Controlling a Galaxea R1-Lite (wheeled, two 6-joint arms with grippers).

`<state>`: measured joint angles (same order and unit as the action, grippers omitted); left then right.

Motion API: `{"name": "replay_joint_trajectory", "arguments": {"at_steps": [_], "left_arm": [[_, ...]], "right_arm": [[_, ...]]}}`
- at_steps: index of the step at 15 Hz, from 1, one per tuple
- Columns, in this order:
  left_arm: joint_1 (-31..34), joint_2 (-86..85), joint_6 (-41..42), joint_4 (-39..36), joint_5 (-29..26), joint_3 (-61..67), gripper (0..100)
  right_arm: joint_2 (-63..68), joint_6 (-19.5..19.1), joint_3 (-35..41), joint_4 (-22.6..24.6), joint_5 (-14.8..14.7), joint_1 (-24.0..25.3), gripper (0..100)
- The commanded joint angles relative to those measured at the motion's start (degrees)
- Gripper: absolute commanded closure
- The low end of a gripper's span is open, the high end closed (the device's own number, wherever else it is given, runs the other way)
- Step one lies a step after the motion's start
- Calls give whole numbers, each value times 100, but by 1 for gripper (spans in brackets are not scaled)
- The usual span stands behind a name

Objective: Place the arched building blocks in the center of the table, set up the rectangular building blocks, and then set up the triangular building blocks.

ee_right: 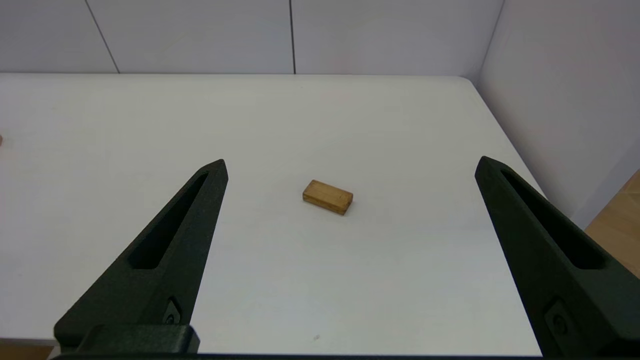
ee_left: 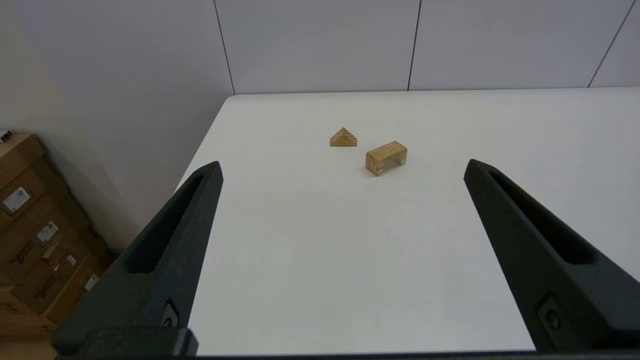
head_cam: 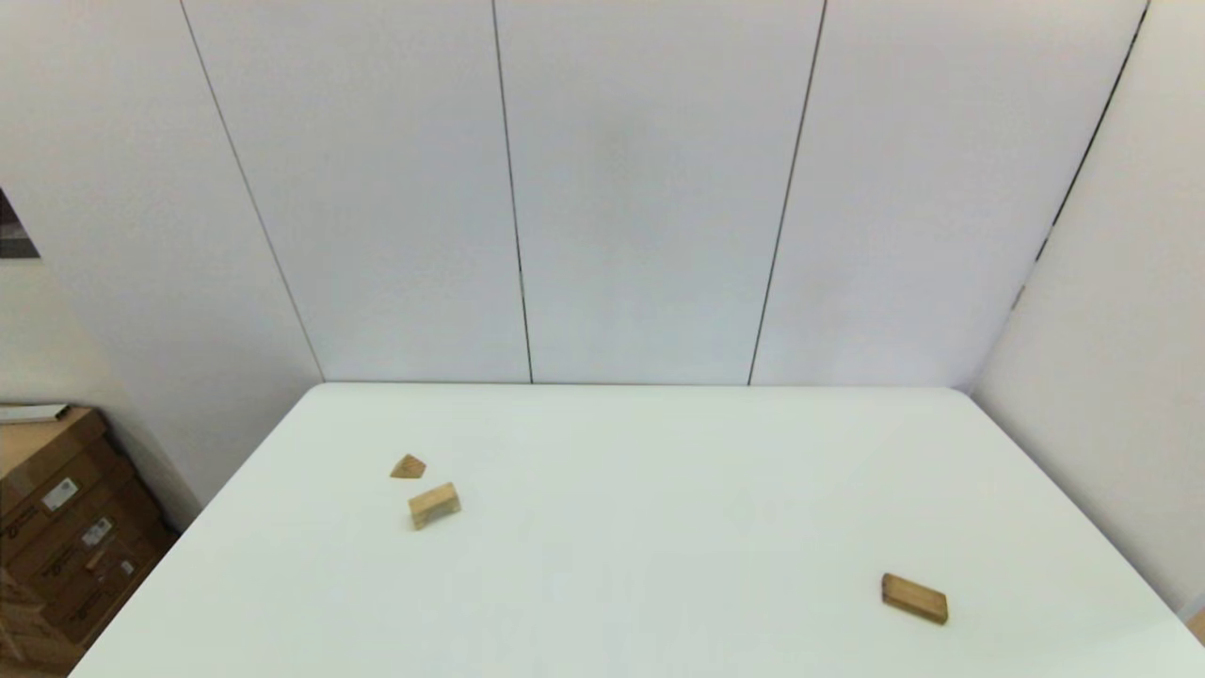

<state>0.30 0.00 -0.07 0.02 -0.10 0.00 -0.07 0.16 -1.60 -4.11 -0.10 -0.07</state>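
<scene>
**Both grippers spread and empty, three blocks untouched**

Left gripper [ee_left: 342, 165], left wrist view: fingers spread wide, nothing between them, held above the near left part of the table [ee_left: 310, 260]. Ahead of it lie the triangular building blocks [ee_left: 343, 137] and the arched building blocks [ee_left: 386, 157], close together but apart. The arch block rests with its cut-out facing down and to the side, the notch just visible at its lower edge. The wedge sits on a flat face, apex up.

Right wrist view: right gripper [ee_right: 350, 162] equally wide open and empty, hovering at the near right side. The rectangular building blocks [ee_right: 327, 197] lie flat on the broad face, straight ahead of the fingers, slightly skewed to them.

Head view: neither arm shows. Arch block [head_cam: 434, 505] and wedge [head_cam: 408, 467] are at left of centre; the slab [head_cam: 914, 599] is well apart at near right. The table's centre [head_cam: 640, 508] has no block on it, so I judge the first step not begun.

Handling, by judgement: all three look like light, rigid wood, not fragile, with smooth faces that could slip. Take the arch across its two long parallel sides. The slab, lying low, wants a grip across its narrow width. The wedge's sloped faces would squeeze out; pinch its flat triangular ends.
</scene>
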Motion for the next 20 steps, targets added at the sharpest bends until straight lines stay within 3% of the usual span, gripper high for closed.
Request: {"name": "replay_joint_trajectory", "arguments": {"at_steps": [1, 13, 17, 20], "left_arm": [[5, 0, -1, -2, 1, 0, 0], [-4, 105, 86, 121, -34, -387, 0], [5, 2953, 34, 411, -17, -2382, 0], [-13, 5133, 69, 261, -535, -3542, 0]], "right_arm": [[7, 2, 1, -2, 1, -1, 0], [7, 2, -7, -11, 1, -1, 0], [7, 2, 1, -2, 1, -1, 0], [7, 2, 1, -11, 1, -1, 0]]}}
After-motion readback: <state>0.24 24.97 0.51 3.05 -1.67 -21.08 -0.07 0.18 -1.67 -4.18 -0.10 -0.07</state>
